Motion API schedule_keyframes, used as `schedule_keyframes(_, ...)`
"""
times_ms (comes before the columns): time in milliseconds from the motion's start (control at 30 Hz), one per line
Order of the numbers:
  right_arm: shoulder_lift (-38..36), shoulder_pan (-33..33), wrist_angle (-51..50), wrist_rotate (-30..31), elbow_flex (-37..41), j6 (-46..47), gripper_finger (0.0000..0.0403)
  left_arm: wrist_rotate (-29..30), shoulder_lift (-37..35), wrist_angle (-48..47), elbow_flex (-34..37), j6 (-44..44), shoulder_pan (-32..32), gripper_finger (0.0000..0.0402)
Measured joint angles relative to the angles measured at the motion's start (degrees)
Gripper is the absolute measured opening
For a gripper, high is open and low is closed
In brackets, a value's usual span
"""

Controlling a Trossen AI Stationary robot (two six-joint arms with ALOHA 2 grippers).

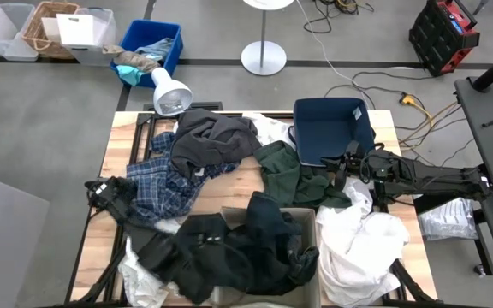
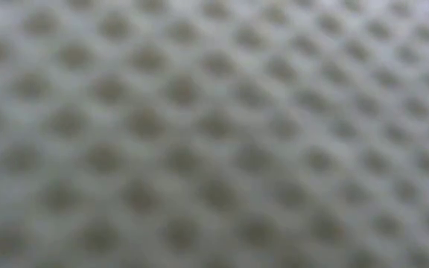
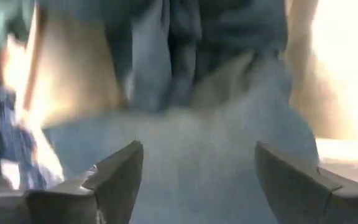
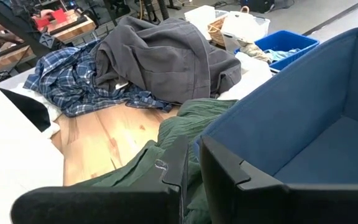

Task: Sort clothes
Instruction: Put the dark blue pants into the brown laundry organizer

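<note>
Your left claw (image 3: pixel 194 177) stood with fingers wide apart over the black garment (image 1: pixel 229 244) at the tabletop's (image 1: pixel 234 184) six o'clock. Your right claw (image 4: pixel 191 165) sat pinched together, holding nothing, beside the dark green garment (image 1: pixel 285 171) at three o'clock

Left gripper (image 3: pixel 194 180) has its two dark fingers (image 3: pixel 114 177) spread wide, hanging right over blurry bluish-grey fabric (image 3: pixel 191 130), with a bit of blue plaid shirt (image 3: pixel 11 143) alongside on pale wood (image 3: pixel 73 68).

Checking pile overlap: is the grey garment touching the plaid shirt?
Touching. In the right wrist view the grey garment lies directly on the plaid shirt, no gap; the high view agrees.
</note>
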State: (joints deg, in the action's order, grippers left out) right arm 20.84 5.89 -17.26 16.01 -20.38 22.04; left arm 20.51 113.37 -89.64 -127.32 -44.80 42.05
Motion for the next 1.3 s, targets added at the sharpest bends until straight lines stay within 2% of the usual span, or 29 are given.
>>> schedule_keyframes(233, 0.0, 0.0, 1.6, 0.0, 0.0, 0.1, 0.0034, 1.5, 0.0, -0.4, 0.5, -18.0, 8.6, 0.0293)
schedule_keyframes(400, 0.0, 0.0, 2.4, 0.0, 0.0, 0.4, 0.0034, 1.5, 2.1, -0.4, 3.1, -26.7, 12.6, 0.0293)
schedule_keyframes(667, 0.0, 0.0, 2.6, -0.6, 0.0, 0.6, 0.0034, 3.0, 6.6, -0.3, 7.5, -27.8, 13.9, 0.0291)
schedule_keyframes(933, 0.0, 0.0, 2.6, -1.7, 0.4, 1.0, 0.0034, 3.0, 7.4, -0.4, 14.5, -29.9, 13.2, 0.0266)
schedule_keyframes(1167, 0.0, 0.0, 2.6, -2.9, 1.1, 1.4, 0.0034, 2.8, 7.3, -0.3, 18.6, -31.9, 13.2, 0.0221)
schedule_keyframes(1300, 0.0, 0.0, 2.6, -3.1, 1.1, 1.5, 0.0034, 2.8, 7.3, -0.3, 20.1, -32.6, 13.0, 0.0163)
